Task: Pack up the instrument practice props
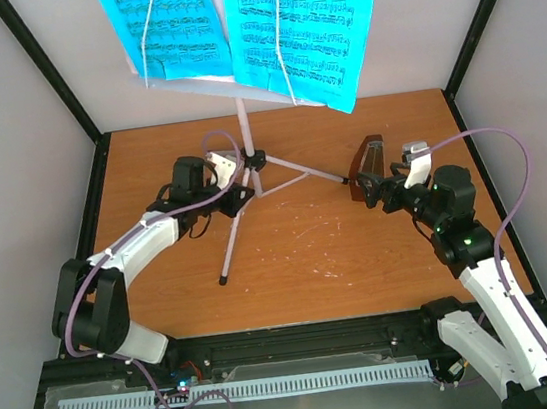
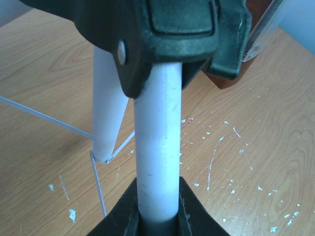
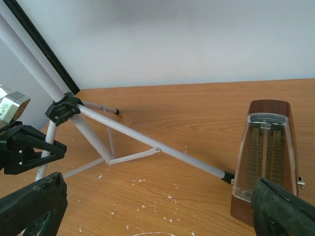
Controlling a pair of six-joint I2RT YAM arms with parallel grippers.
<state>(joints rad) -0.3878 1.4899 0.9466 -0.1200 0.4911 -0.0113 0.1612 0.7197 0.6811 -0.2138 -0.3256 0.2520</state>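
Observation:
The silver tripod music stand [image 1: 244,133] stands at the back centre of the wooden table. Its grey desk [image 1: 228,86] carries two bright blue sheet-music pages [image 1: 295,20]. My left gripper [image 1: 232,192] is shut on the stand's front leg just below the black hub; in the left wrist view [image 2: 157,191] the white tube [image 2: 157,132] runs between my black fingers. The brown metronome [image 1: 366,167] with its clear cover stands upright at the foot of the right leg. My right gripper [image 1: 381,190] is wide open beside it. In the right wrist view [image 3: 157,196] the metronome [image 3: 263,157] sits by my right finger [image 3: 283,206].
Grey walls and black frame posts [image 1: 55,77] close in the table on three sides. White scuff marks [image 1: 308,235] speckle the wood. The stand's other legs [image 3: 147,140] spread across the table's middle. A slotted white rail [image 1: 238,391] runs along the near edge.

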